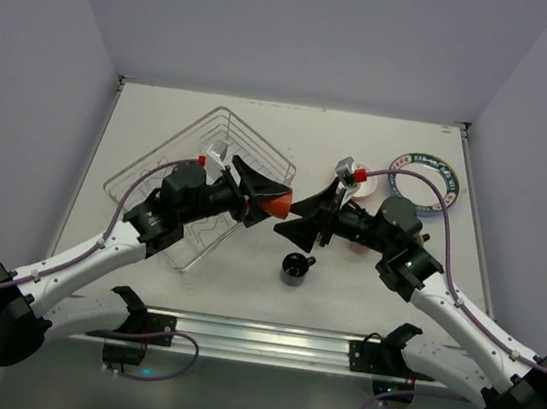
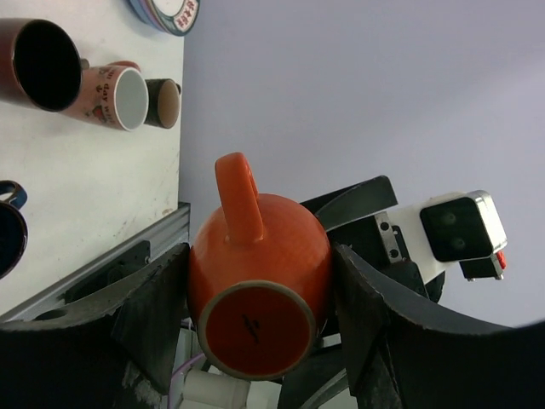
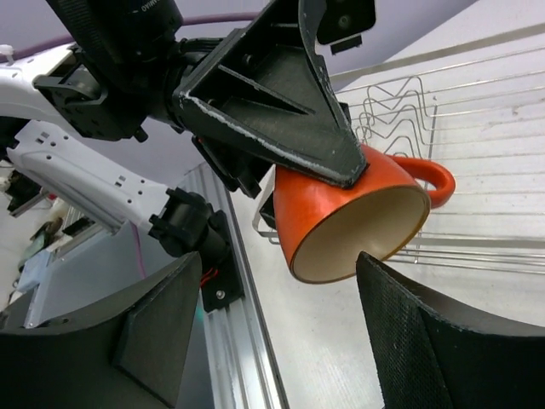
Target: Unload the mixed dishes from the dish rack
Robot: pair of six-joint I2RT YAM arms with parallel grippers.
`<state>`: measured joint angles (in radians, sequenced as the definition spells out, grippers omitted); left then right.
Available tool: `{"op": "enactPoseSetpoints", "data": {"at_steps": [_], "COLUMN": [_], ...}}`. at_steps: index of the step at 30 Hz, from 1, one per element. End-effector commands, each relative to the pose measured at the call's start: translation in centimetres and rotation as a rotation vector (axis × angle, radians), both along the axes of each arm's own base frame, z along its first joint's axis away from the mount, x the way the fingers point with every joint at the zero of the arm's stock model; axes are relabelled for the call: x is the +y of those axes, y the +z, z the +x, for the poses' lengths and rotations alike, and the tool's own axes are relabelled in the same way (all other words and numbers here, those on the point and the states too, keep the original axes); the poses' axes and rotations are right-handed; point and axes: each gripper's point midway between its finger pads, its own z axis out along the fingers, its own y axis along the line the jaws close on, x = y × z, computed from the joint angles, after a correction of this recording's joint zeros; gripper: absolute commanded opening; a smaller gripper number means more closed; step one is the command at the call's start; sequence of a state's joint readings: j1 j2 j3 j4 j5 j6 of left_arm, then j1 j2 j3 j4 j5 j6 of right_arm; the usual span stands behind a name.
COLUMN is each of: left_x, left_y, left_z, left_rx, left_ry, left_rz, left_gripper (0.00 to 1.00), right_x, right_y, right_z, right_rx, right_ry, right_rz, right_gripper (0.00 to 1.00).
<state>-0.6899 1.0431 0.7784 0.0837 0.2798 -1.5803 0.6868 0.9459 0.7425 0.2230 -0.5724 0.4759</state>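
Tilting sideways: glossy orange mug (image 3: 315, 200), cream interior.

The light is bright, soft and even, falling from overhead, so the table (image 1: 164, 119) under the left gripper (image 1: 276, 203) and the right gripper (image 1: 297, 218) carries only faint, short shadows. Between the left gripper's fingers (image 2: 153, 307) the orange mug (image 2: 255, 273) is sharp, with a mild sheen and no harsh glare. The right gripper's own dark fingers (image 3: 153, 341), closest to the lens, lose surface detail and look slightly soft.
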Motion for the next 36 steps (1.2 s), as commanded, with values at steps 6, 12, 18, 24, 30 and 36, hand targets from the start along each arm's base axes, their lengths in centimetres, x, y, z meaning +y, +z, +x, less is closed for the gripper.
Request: {"op": "enactPoseSetpoints", "data": {"at_steps": [6, 12, 18, 24, 30, 36], "left_x": [-1.4, -1.9, -0.9, 0.3, 4.9, 12.3], "left_y": [3.4, 4.4, 4.3, 3.8, 1.8, 3.8], "left_z": [-2.8, -4.2, -4.3, -2.8, 1.0, 1.5], "left_rx": [-0.077, -0.107, -0.123, -0.219, -0.255, -0.46], "left_ry": [-0.121, -0.164, -0.121, -0.008, 0.272, 0.491], "left_rz": [-0.15, -0.208, -0.227, -0.134, 0.163, 0.483], "left_gripper": [0.0, 0.0, 0.0, 0.73, 1.0, 1.0], "right_x": [1.4, 1.8, 0.9, 0.0, -2.8, -9.2], "right_y": [4.6, 4.9, 5.0, 3.9, 0.8, -5.5], "right_z": [-1.3, -1.4, -2.0, -1.9, -2.1, -0.5], "right_rx": [-0.149, -0.174, -0.213, -0.182, -0.148, 0.07], "right_ry": [0.143, 0.169, 0.141, 0.088, -0.019, -0.336], "right_rz": [0.131, 0.17, 0.211, 0.13, -0.068, -0.428], "right_gripper": [0.58, 0.21, 0.0, 0.0, 0.0, 0.0]}}
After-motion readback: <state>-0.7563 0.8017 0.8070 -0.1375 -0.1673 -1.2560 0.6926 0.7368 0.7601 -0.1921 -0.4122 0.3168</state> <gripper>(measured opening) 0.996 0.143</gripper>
